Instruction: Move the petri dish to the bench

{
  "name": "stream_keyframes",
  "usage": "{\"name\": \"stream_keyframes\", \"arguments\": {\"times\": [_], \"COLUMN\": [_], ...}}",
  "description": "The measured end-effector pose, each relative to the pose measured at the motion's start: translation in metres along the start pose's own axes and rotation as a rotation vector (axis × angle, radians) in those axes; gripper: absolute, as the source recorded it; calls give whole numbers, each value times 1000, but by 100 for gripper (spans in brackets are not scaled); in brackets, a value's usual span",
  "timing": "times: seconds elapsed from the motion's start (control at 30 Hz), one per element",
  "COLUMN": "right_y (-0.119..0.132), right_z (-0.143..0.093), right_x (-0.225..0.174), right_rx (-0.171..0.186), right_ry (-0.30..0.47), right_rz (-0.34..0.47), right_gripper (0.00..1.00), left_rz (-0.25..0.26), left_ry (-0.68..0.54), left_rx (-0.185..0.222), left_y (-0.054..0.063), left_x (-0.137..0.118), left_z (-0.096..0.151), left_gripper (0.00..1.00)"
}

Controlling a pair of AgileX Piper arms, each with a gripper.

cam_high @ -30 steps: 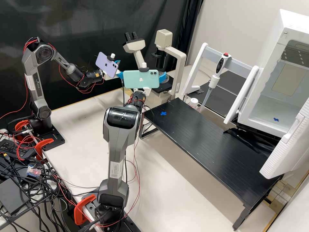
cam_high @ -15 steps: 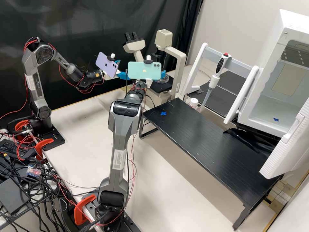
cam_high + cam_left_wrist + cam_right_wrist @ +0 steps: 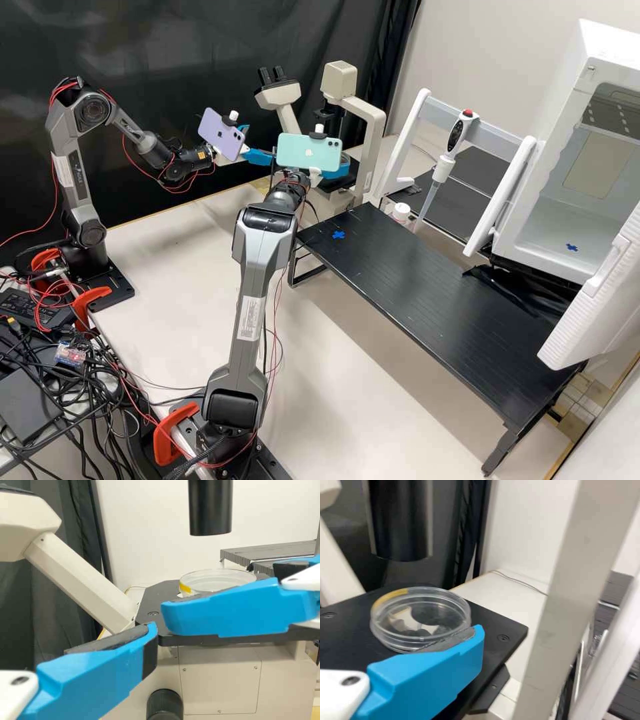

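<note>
Two blue-fingered white end effectors are pointing toward the cream microscope, each riding on a dark grey arm. Its shallow, clear, round petri dish, a yellow mark showing on the rim, is resting on the flat black microscope stage, below the black vertical cylinder. The right end effector is reaching in at the stage with its fingers apart, and one blue finger is lying right beside the dish, overlapping its near edge in the right wrist view; whether the two are touching, one cannot tell. The dish is sitting unclamped. The left end effector is also holding its fingers apart, with nothing between them, and is hanging near the microscope, away from the dish.

Beside the microscope, a long black raised worktop is bearing a small blue cross mark. Beyond it, a white pipette with a red button is hanging upright on a white-and-grey frame, near the open white cabinet.
</note>
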Motion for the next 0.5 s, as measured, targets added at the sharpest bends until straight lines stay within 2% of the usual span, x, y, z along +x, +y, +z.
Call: {"name": "stream_keyframes", "arguments": {"times": [0.27, 0.5], "right_y": [3, 3], "right_z": [3, 3], "right_x": [10, 15], "right_rx": [45, 35], "right_ry": [-28, -46], "right_rz": [-5, 3], "right_gripper": [100, 100], "left_rz": [0, 0], "left_ry": [0, 0], "left_rx": [0, 0], "left_y": [0, 0], "left_x": [0, 0], "left_z": [0, 0], "left_gripper": [100, 100]}}
